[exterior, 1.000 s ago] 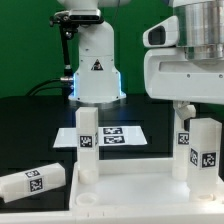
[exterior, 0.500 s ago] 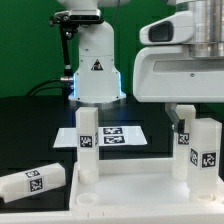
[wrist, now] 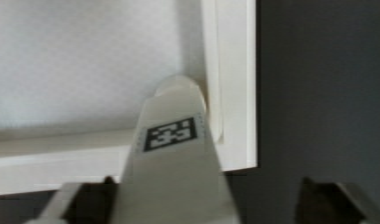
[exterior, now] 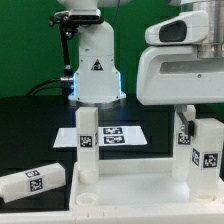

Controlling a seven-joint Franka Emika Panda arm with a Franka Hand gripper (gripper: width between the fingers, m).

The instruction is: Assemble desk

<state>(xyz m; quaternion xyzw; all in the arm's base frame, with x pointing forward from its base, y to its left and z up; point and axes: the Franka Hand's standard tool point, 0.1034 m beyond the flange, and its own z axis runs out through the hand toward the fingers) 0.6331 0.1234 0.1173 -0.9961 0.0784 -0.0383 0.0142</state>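
While the desk top [exterior: 130, 192] is lying along the bottom edge, one leg [exterior: 30, 183] is resting lower left (on its side); at the front, near the right edge, the gripper [exterior: 187, 116] is straddling an upright leg [exterior: 184, 136], jaws apart and not clamping.

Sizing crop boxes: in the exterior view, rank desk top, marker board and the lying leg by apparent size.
Largest: desk top. Then marker board and lying leg look alike; the leg is nearer and cut off, so unranked.
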